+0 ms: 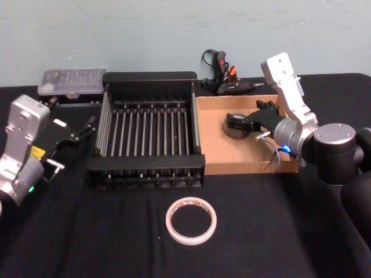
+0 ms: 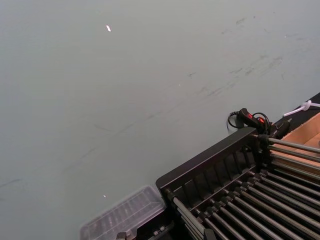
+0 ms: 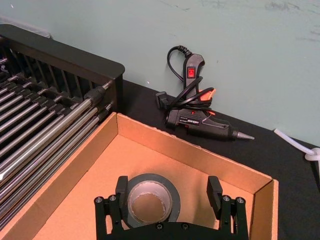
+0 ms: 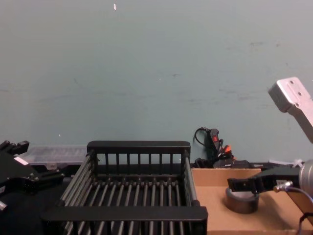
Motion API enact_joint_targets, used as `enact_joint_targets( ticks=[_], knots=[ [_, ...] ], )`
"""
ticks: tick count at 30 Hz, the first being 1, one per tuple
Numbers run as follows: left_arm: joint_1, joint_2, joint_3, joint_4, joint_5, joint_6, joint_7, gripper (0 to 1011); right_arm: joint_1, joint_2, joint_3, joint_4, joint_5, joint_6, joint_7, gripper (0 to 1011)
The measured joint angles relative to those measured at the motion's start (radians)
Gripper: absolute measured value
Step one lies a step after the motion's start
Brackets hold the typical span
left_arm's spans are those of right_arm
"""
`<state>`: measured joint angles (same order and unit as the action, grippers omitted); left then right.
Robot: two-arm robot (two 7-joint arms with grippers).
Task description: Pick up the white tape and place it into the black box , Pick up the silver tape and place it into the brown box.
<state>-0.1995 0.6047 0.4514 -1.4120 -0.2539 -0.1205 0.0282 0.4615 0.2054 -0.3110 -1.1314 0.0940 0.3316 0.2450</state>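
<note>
Right pincer open astride silver tape in brown box; glue gun behind box. Left pincer left of black box, open.

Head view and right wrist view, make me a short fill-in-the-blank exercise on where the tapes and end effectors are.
1. The silver tape lies inside the ____ box.
2. The white tape lies on the table in front of the ____ box.
3. The right end effector straddles the silver tape with its fingers ____.

Missing words: brown; black; open

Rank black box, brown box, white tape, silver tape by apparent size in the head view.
1. black box
2. brown box, somewhat smaller
3. white tape
4. silver tape, smallest, partly hidden by the right gripper
</note>
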Motion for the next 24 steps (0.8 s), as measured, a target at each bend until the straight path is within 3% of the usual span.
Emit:
enact_joint_targets(
  ticks=[6,15,24],
  knots=[
    [0.000,0.000,0.000,0.000,0.000,0.000,0.000,1001,-0.014,0.001,0.013,-0.026,0.001,-0.003,0.009,1002],
    [0.000,0.000,0.000,0.000,0.000,0.000,0.000,1001,-0.076,0.036,0.036,-0.138,0.029,-0.024,0.066,1002],
    [0.000,0.000,0.000,0.000,0.000,0.000,0.000,1001,-0.190,0.126,0.050,-0.310,0.092,-0.078,0.154,1002]
  ],
)
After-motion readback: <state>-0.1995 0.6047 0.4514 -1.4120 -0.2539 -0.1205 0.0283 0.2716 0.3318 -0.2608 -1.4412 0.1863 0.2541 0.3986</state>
